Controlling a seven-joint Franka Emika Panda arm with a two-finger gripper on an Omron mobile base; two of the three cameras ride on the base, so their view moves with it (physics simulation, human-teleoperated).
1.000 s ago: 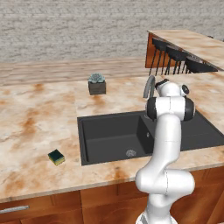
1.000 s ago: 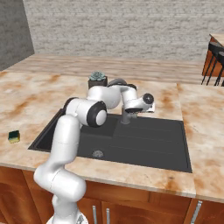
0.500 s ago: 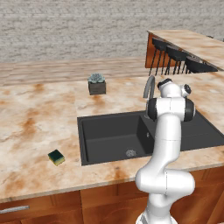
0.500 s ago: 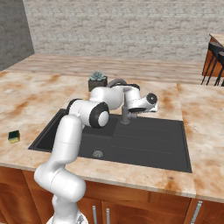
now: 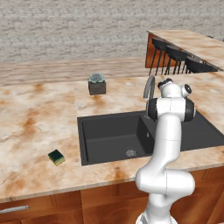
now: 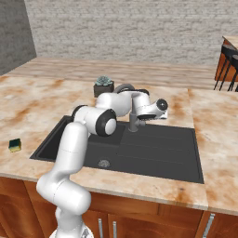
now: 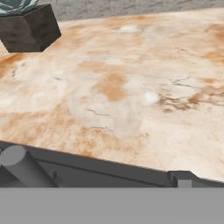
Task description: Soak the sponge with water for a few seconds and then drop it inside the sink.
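Note:
The sponge, green over yellow, lies on the marble counter left of the sink, far from the arm; it is also at the left edge of the right base view. The black sink has a round drain. My gripper hovers right next to the grey curved faucet, at the back rim of the sink. In the hand view the gripper looks open and holds nothing. I see no water stream falling from the spout.
A dark square pot with a succulent stands on the counter behind the sink, left of the faucet; it appears at the top left of the hand view. A raised bar with dark stools stands at the far right.
The hand has shifted slightly to the right beside the faucet. The sponge has not moved.

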